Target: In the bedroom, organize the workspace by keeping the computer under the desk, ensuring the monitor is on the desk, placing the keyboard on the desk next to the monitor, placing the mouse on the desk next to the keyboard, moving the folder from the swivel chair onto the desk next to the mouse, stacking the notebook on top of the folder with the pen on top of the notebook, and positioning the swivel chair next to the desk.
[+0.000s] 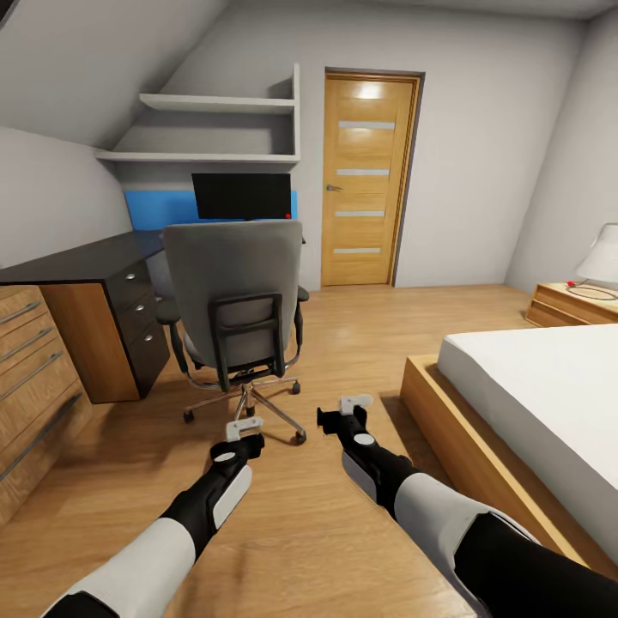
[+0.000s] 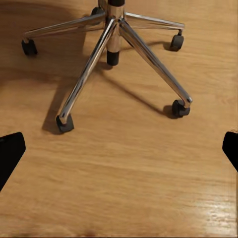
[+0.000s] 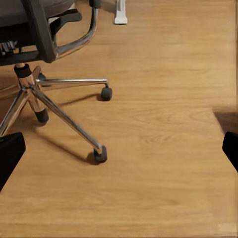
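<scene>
At twelve o'clock stood the chair (image 1: 233, 292), back toward both grippers, left (image 1: 244, 427) and right (image 1: 355, 403), fingers apart, empty; no writing readable.

A home bedroom under a sloped grey ceiling, doubling as a study corner. A low wooden bed (image 1: 532, 403) with a white mattress lies to the right of a grey swivel chair (image 1: 233, 296). Behind the chair stands a dark counter (image 1: 81, 257) with a blue back panel and a black monitor (image 1: 242, 196). Above the monitor hang 2 white wall shelves (image 1: 215, 129). Right of the monitor is a closed wooden door (image 1: 367, 180). Wood flooring (image 1: 343, 343) runs throughout.
</scene>
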{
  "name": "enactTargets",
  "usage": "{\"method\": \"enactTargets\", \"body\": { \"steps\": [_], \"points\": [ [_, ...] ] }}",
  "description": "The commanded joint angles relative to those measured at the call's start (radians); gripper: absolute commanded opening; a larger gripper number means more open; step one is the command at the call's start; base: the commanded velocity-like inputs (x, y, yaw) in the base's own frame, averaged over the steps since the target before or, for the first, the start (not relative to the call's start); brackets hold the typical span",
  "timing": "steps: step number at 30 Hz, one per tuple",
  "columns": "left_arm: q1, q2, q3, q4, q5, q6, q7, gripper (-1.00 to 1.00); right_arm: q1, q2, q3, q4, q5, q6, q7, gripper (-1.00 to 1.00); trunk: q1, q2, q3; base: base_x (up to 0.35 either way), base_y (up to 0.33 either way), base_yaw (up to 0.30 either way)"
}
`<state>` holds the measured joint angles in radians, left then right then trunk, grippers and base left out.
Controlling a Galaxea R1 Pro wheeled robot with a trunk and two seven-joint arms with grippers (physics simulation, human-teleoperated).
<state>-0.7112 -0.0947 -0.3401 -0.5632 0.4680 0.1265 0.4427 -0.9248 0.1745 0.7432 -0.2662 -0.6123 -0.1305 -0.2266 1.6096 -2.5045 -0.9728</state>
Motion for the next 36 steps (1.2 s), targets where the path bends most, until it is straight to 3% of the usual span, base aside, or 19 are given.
{"method": "enactTargets", "body": {
  "steps": [1, 4, 9, 15, 24, 36],
  "points": [
    [-0.001, 0.0, -0.005, -0.011, 0.007, 0.026, 0.014, 1.0, -0.008, 0.0, -0.005, 0.0, -0.013, 0.004, -0.005, 1.0, 0.0, 0.0, -0.001, 0.0, 0.0, 0.0],
    [-0.001, -0.003, 0.001, -0.025, 0.009, 0.067, 0.025, 1.0, -0.025, 0.0, -0.046, 0.003, -0.02, 0.015, -0.006, 1.0, 0.0, 0.0, -0.001, 0.0, 0.0, 0.0],
    [-0.001, -0.004, 0.005, -0.024, 0.009, 0.065, 0.031, 1.0, -0.033, 0.0, -0.066, 0.009, -0.021, -0.022, -0.009, 1.0, 0.0, 0.0, -0.001, 0.0, 0.0, 0.0],
    [-0.001, -0.002, 0.005, -0.022, 0.009, 0.028, 0.033, 1.0, -0.034, 0.0, -0.068, 0.049, -0.019, -0.076, -0.021, 1.0, 0.0, 0.0, -0.001, 0.0, 0.0, 0.0],
    [-0.001, 0.039, 0.003, -0.009, 0.005, -0.015, 0.032, 1.0, -0.034, 0.0, -0.065, 0.065, -0.021, -0.1, -0.043, 1.0, 0.0, 0.0, -0.001, 0.0, 0.0, 0.12],
    [-0.001, 0.04, 0.002, -0.009, 0.002, -0.021, 0.031, 1.0, -0.032, 0.0, -0.065, 0.066, -0.018, -0.103, -0.024, 1.0, 0.0, 0.0, -0.005, 0.06, 0.0, 0.255]
  ]
}}
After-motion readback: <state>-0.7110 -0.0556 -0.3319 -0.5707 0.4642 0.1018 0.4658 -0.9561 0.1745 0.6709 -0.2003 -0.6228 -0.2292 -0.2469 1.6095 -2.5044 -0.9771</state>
